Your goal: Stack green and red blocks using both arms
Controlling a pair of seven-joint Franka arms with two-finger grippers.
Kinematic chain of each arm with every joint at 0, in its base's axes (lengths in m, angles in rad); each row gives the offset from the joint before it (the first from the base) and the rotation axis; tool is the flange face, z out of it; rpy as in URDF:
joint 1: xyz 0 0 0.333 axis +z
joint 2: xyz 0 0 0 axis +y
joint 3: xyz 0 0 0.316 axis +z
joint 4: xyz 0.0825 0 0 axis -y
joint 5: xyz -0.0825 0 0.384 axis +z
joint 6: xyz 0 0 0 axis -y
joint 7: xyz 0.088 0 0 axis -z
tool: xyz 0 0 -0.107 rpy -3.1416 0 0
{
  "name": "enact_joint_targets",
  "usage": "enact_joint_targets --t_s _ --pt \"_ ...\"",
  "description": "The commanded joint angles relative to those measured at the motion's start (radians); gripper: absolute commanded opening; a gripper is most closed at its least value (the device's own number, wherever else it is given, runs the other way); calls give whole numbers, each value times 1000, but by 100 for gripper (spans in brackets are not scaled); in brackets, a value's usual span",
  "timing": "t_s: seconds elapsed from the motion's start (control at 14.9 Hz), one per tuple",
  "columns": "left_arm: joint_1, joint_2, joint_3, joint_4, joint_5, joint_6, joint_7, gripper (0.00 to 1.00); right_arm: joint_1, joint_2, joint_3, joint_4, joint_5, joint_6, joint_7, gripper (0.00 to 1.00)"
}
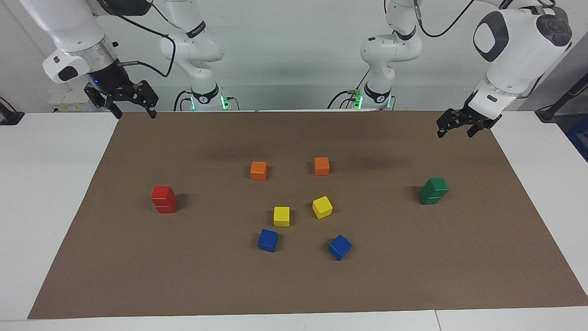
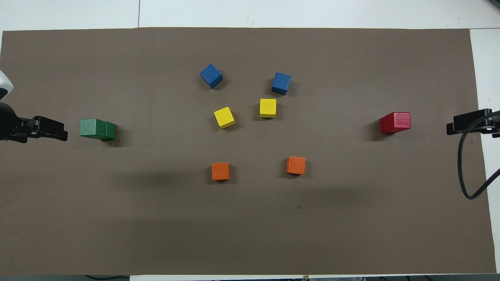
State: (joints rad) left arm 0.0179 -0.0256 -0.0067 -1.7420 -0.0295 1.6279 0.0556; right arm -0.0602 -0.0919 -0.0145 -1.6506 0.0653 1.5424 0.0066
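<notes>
Two dark green blocks (image 1: 433, 191) stand stacked one on the other toward the left arm's end of the brown mat; the stack also shows in the overhead view (image 2: 97, 129). Two red blocks (image 1: 164, 199) stand stacked toward the right arm's end, also seen in the overhead view (image 2: 395, 122). My left gripper (image 1: 455, 133) is open and empty, raised over the mat's edge at its own end, apart from the green stack; it also shows in the overhead view (image 2: 54, 130). My right gripper (image 1: 135, 112) is open and empty, raised over the mat's edge at its end (image 2: 455, 127).
In the mat's middle lie two orange cubes (image 1: 258, 170) (image 1: 321, 166), two yellow cubes (image 1: 281, 216) (image 1: 322, 207) and two blue cubes (image 1: 268, 240) (image 1: 340, 247), all single and apart. The brown mat (image 1: 294, 285) covers a white table.
</notes>
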Motion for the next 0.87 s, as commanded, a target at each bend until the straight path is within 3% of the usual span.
enact_joint_targets --t_s 0.0,0.81 --pt "-4 -13 5 1 11 0 -10 100 -9 1 1 11 4 -30 12 100" --pt "-4 -13 5 -1 11 0 -10 100 -7 -3 5 8 -84 -93 9 100"
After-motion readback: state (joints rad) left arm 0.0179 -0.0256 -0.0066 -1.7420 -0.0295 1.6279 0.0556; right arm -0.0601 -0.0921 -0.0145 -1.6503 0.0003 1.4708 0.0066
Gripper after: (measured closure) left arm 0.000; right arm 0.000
